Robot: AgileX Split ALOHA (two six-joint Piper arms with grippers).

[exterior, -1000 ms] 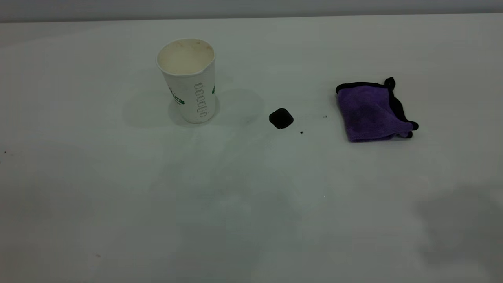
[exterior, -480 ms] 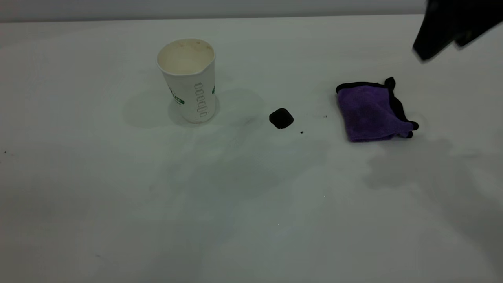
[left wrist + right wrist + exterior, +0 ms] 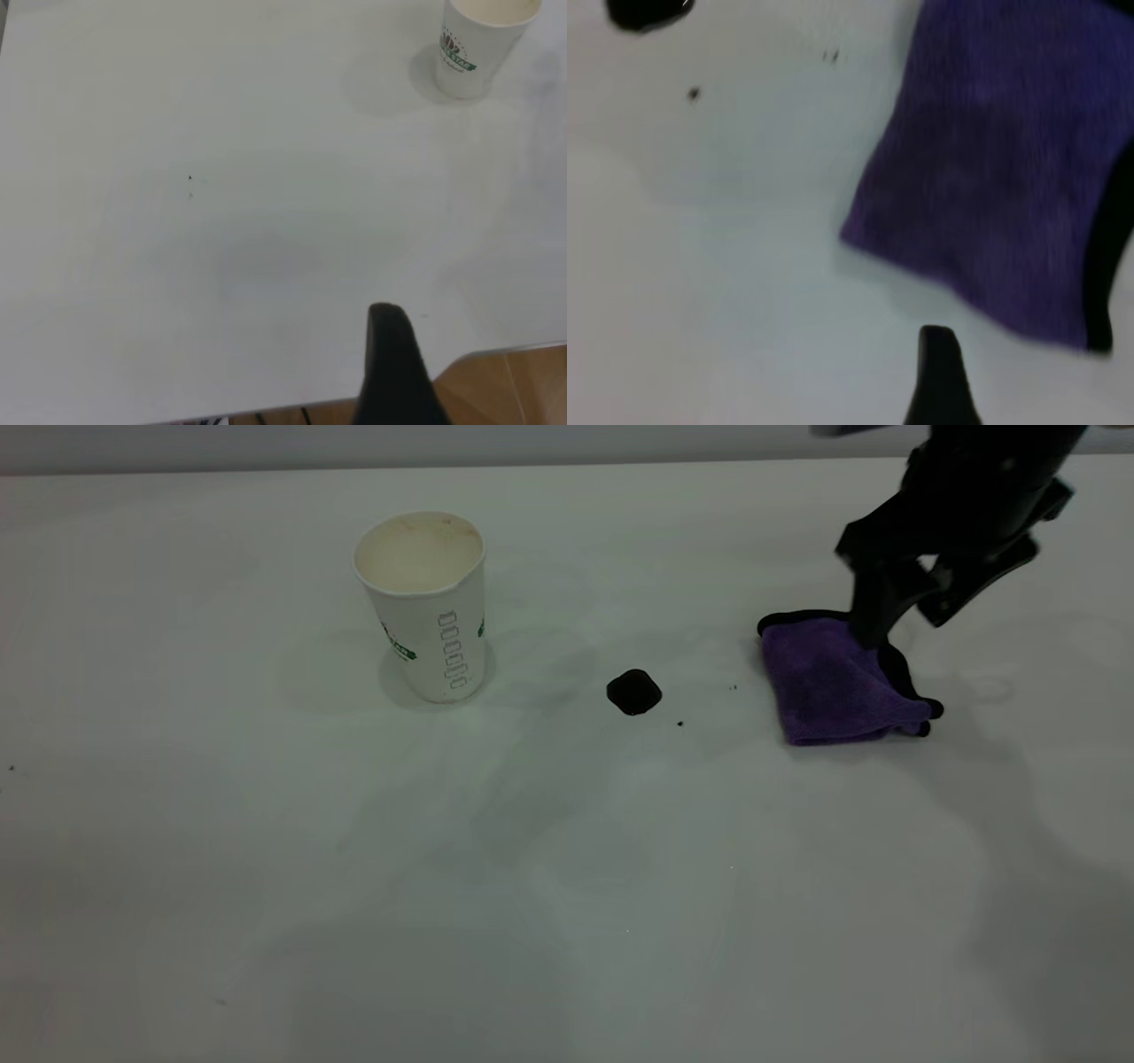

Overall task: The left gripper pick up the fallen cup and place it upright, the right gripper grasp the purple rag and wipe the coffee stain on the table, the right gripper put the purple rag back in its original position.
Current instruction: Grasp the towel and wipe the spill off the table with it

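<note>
The right gripper, absent from the exterior view a second ago and only at its upper right corner half a second ago, is now seen lowered over the far edge of the purple rag. Its two black fingers are spread apart and nothing is held; one tip appears to overlap the rag's far edge, though contact cannot be confirmed. This suggests that the rag grasp is about to begin. The rag lies folded on the table, well to the right of the coffee stain, which is untouched. The cup is already set upright, well to the left of the stain, so the first step appears done. The left gripper is absent from the exterior view; in its own wrist view only one dark finger is shown, far from the cup, so its opening cannot be told. In the right wrist view, the rag is cut off at the frame edge, and only a sliver of the stain is shown.
</note>
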